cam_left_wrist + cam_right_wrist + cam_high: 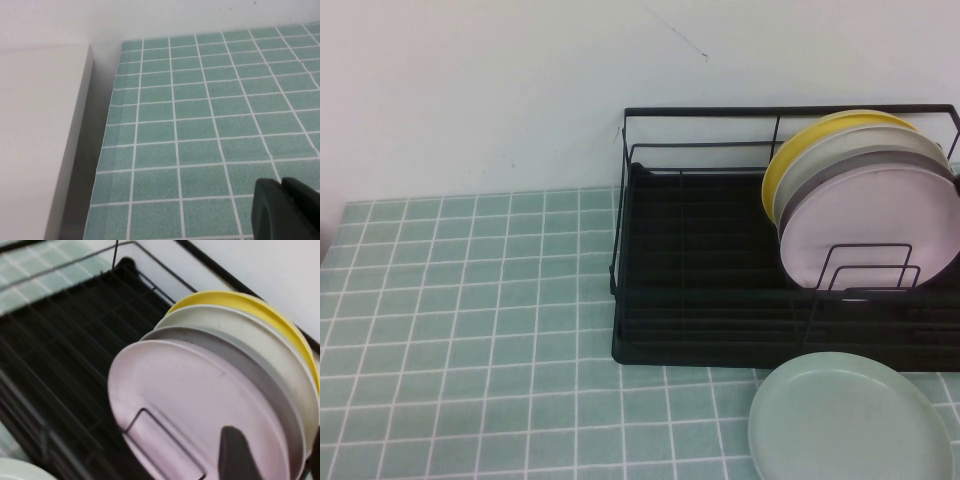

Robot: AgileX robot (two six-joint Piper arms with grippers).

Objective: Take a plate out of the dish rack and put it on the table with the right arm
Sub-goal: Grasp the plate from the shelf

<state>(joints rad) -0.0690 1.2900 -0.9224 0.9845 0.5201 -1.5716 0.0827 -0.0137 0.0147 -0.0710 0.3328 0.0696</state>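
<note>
The pale pink plate (pixel 865 225) stands on edge at the front of a stack in the black wire dish rack (pixel 700 300), at the right of the tiled table (pixel 470 330). In the right wrist view the pink plate (pixel 185 400) fills the middle. My right gripper (pixel 275 455) is open: one dark finger (pixel 235 455) lies in front of the plate's face, the other shows at the picture's edge beyond the plates' rims. My left gripper (pixel 282 192) is shut and empty, well above bare tiles. Neither arm shows in the high view.
Behind the pink plate stand a grey plate (pixel 880 165), an off-white plate (pixel 865 140) and a yellow plate (pixel 790 150). A mint-green plate (pixel 850 420) lies flat on the table before the rack. A white wall runs behind. A white block (pixel 40 130) borders the table's left edge.
</note>
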